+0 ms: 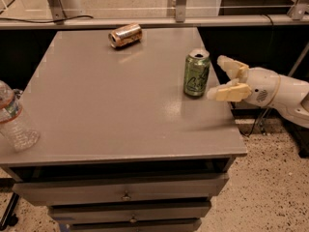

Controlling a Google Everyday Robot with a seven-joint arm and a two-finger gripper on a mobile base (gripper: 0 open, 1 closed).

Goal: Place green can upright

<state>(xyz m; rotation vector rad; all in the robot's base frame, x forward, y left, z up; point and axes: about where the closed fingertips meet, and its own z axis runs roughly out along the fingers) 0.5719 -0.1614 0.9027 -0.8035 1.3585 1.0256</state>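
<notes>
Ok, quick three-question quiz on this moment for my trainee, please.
1. True or false: the small shiny green aluminium can stands upright on the grey table.
2. Pick one: the robot's hand is A) shut on the green can, B) open, beside the green can on its right, C) above the table's far left corner.
3. Fill in: the orange-copper metal can near the table's far edge lies on its ____.
Key: 1 true; 2 B; 3 side.
</notes>
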